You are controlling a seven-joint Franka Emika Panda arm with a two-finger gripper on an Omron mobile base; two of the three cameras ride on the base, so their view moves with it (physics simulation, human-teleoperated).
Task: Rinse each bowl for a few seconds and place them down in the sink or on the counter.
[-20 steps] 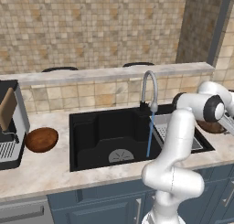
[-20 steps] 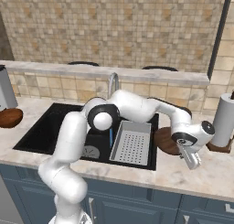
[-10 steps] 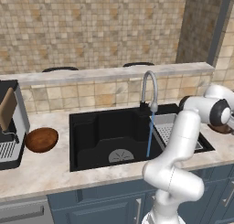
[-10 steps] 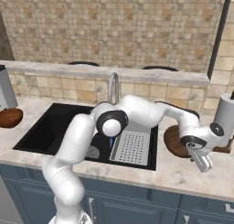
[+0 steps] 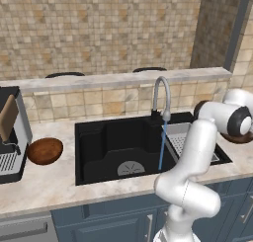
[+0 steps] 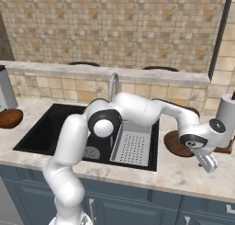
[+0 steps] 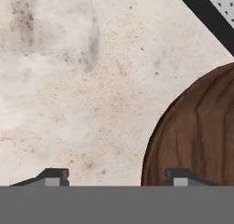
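Observation:
One reddish-brown bowl (image 6: 176, 144) rests on the beige counter (image 6: 183, 174) just right of the black sink (image 6: 43, 133). My gripper (image 6: 209, 163) hangs at its near right edge, pointing down. In the hand view the gripper (image 7: 119, 177) is open. One fingertip (image 7: 180, 176) is over the bowl's (image 7: 196, 136) rim, and the other is over bare counter (image 7: 68, 81). A second bowl (image 5: 44, 150) sits on the counter left of the sink (image 5: 113, 137); it is the same bowl (image 6: 9, 118) seen at the left edge of the right base view.
Water (image 5: 161, 148) runs from the curved silver faucet (image 5: 161, 94) into the basin. A grey perforated tray (image 6: 134, 148) fills the sink's right part. A coffee machine (image 5: 10, 132) stands at the far left, and a grey cylinder (image 6: 227, 116) stands to the right of the right-hand bowl.
The hand moved a little right and down along the counter with the bowl. Its jaws then opened, letting go of the bowl, which now rests right of the sink.

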